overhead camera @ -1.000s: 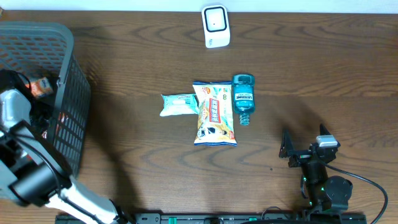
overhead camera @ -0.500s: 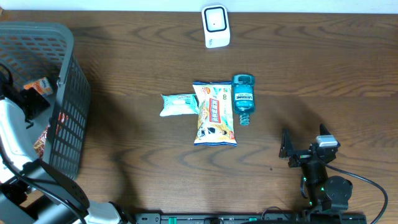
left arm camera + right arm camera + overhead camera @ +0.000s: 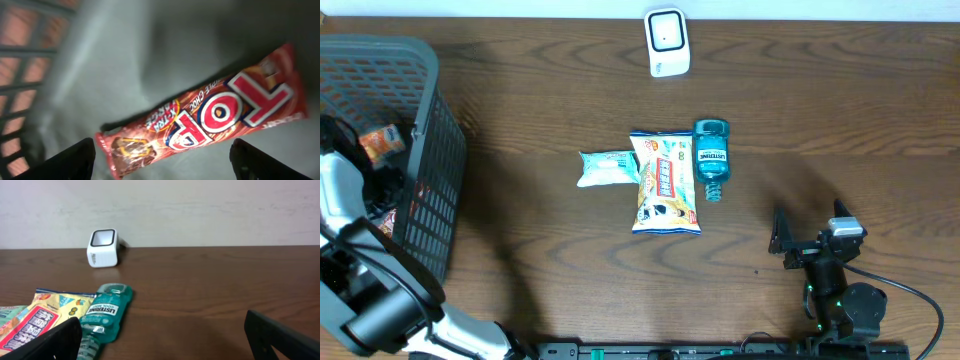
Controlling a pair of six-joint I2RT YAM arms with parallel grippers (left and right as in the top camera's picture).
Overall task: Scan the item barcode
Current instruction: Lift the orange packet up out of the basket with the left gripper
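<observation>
Jaws spread and empty over the TOP chocolate bar (image 3: 210,115) on the basket (image 3: 420,150) floor, the left gripper (image 3: 162,162) should lift straight clear of the mesh before reaching for the Listerine bottle (image 3: 711,158) lying mid-table, in front of the scanner (image 3: 667,42).

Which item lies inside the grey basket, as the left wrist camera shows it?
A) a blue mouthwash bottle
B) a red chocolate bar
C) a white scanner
B: the left wrist view shows a red chocolate bar lying flat on the floor of the basket.
</observation>
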